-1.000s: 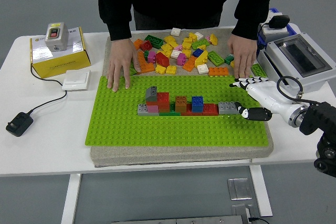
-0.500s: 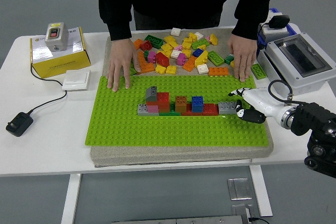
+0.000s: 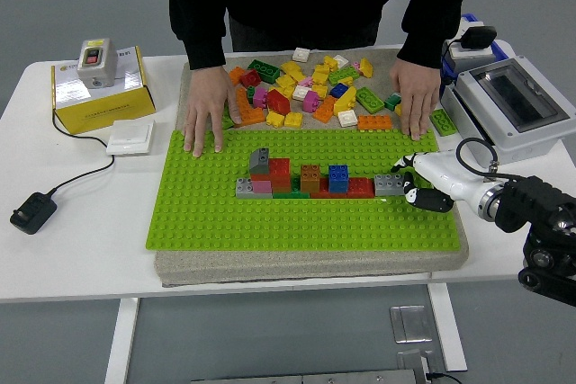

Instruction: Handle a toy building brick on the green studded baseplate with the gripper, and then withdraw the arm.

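Green studded baseplate [image 3: 306, 213] flat on a grey mat [image 3: 270, 269], on a white table [image 3: 81, 249]. Row of joined bricks across the middle of the plate: grey, pink, red, orange, blue. Grey brick [image 3: 389, 184] at the right end of that row. White right hand [image 3: 412, 182] low over the plate, right at that grey brick, fingertips [image 3: 405, 165] just beside it or touching. Hard to tell if gripping the brick or only resting against it. Black arm coming in from the right edge.

Loose pile of bricks [image 3: 310, 92] on the mat behind the plate, mostly yellow, orange, green and pink. Person in black at the far side, one hand [image 3: 207, 110] flat on the plate's far left corner, the other hand [image 3: 416, 101] flat near the far right corner.

Yellow box [image 3: 99, 96] at far left with a white label, print too small to read. Grey switch box [image 3: 96, 63] with a red button on top of it. White wall switch [image 3: 130, 138] beside the box. Black plug [image 3: 32, 211] with a cord near the left edge. Grey case with a clear lid [image 3: 508, 105] on the right. Grey floor all around.
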Tool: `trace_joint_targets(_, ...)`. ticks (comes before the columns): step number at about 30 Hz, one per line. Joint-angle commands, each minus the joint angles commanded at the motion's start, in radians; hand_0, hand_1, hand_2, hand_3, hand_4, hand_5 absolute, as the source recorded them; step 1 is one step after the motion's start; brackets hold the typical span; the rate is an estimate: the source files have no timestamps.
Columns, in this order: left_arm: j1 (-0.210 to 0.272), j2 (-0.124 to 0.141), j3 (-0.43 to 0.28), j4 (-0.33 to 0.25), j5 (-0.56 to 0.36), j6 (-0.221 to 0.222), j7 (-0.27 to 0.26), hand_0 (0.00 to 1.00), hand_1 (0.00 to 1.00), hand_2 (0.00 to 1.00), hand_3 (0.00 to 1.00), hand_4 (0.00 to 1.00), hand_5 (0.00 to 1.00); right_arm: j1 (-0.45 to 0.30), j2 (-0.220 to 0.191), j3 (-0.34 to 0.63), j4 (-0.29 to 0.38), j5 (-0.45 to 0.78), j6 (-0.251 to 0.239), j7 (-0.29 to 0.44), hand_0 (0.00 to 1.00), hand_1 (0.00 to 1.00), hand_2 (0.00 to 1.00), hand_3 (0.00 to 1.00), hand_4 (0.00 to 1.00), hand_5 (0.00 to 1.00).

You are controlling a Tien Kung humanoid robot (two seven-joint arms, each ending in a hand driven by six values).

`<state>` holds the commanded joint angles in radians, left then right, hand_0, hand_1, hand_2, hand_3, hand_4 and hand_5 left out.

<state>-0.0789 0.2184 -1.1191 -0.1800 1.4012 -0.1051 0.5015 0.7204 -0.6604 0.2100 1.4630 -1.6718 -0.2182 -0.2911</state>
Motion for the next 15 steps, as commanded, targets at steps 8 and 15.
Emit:
trace_joint_targets(8, -0.003, -0.001, 0.000, 0.000, -0.003, 0.000, -0.002, 0.718, 0.662, 0.597, 0.638, 0.257, 0.668, 0.007, 0.001, -0.014, -0.008, -0.008, 0.011, -0.008, 0.063, 0.204, 0.807, 0.755, 0.002, 0.590)
trace_joint_targets(15, -0.003, 0.000, -0.005, 0.000, 0.002, -0.001, -0.003, 0.718, 0.662, 0.597, 0.638, 0.257, 0.669, 0.007, 0.000, -0.018, -0.013, -0.009, 0.012, -0.006, 0.057, 0.202, 0.803, 0.744, 0.002, 0.592)
